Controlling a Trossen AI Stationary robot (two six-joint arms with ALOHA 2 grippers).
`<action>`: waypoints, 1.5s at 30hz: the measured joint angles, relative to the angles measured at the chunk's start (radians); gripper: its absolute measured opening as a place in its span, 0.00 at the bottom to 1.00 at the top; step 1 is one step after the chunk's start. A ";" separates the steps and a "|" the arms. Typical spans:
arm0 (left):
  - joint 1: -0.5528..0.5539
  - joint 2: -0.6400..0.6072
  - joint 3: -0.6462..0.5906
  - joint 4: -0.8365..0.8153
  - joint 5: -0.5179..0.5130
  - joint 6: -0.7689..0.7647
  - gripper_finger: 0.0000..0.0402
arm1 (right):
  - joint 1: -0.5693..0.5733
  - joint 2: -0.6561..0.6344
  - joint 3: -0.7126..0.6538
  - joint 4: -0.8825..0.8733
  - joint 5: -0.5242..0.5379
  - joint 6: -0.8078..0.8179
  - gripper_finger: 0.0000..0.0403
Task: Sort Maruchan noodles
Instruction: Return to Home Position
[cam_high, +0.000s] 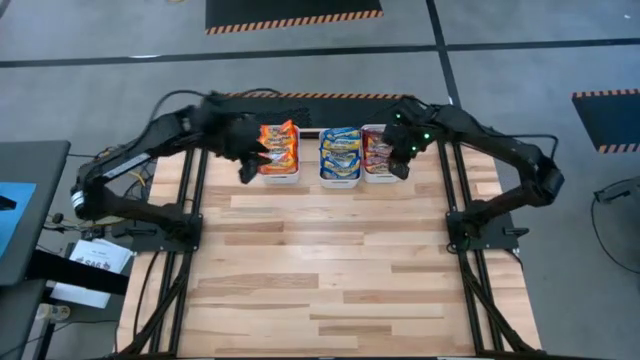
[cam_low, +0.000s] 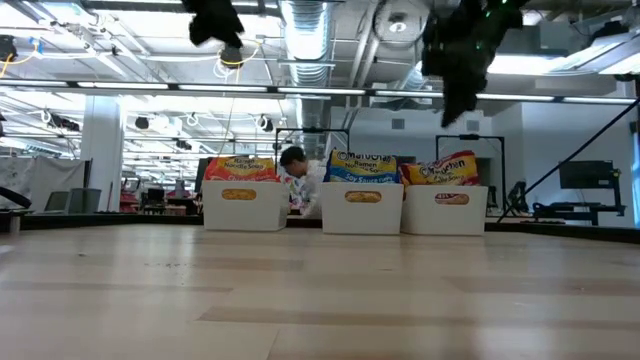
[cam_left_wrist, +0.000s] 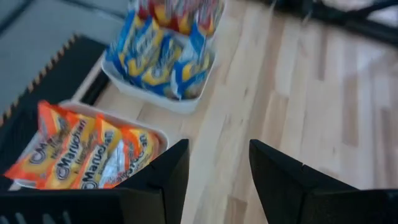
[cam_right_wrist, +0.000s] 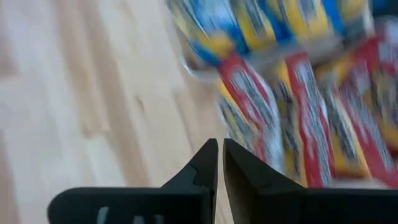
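Bench (cam_high: 330, 280) back: my left tool (cam_left_wrist: 217, 158) hangs wide left of the middle bin (cam_low: 340, 222), right tool (cam_right_wrist: 220, 149) narrow, empty, right of it. With the noodles (cam_high: 340, 145) binned, I'd home both arms.

Table (cam_high: 330, 270): pale wood planks joined in strips, with a smooth, satin surface that shows grain and a faint sheen in the low view. Bins (cam_low: 362, 215): white plastic with smooth, matt walls. Packets, orange (cam_left_wrist: 81, 155), blue (cam_left_wrist: 163, 59) and red (cam_right_wrist: 311, 118): thin printed plastic film, glossy and crinkled, catching highlights along the folds. Fingers (cam_left_wrist: 283, 183) of the left gripper (cam_left_wrist: 218, 146) and right gripper (cam_right_wrist: 220, 143): dark, smooth, matt plastic by the look. Rails (cam_high: 449, 185) at the table sides: black metal with a dull finish. Floor (cam_high: 560, 40): grey and matt.
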 joint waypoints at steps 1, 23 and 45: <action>-0.001 -0.029 0.000 0.001 0.000 -0.008 0.38 | 0.006 -0.020 0.000 0.026 -0.028 0.000 0.13; -0.001 -0.918 -0.818 0.504 -0.082 -0.153 0.38 | 0.159 -0.335 -0.304 0.791 -0.136 0.410 0.13; -0.001 -1.209 -1.241 0.599 -0.389 -0.222 0.38 | 0.259 -0.350 -0.332 0.839 -0.078 0.597 0.13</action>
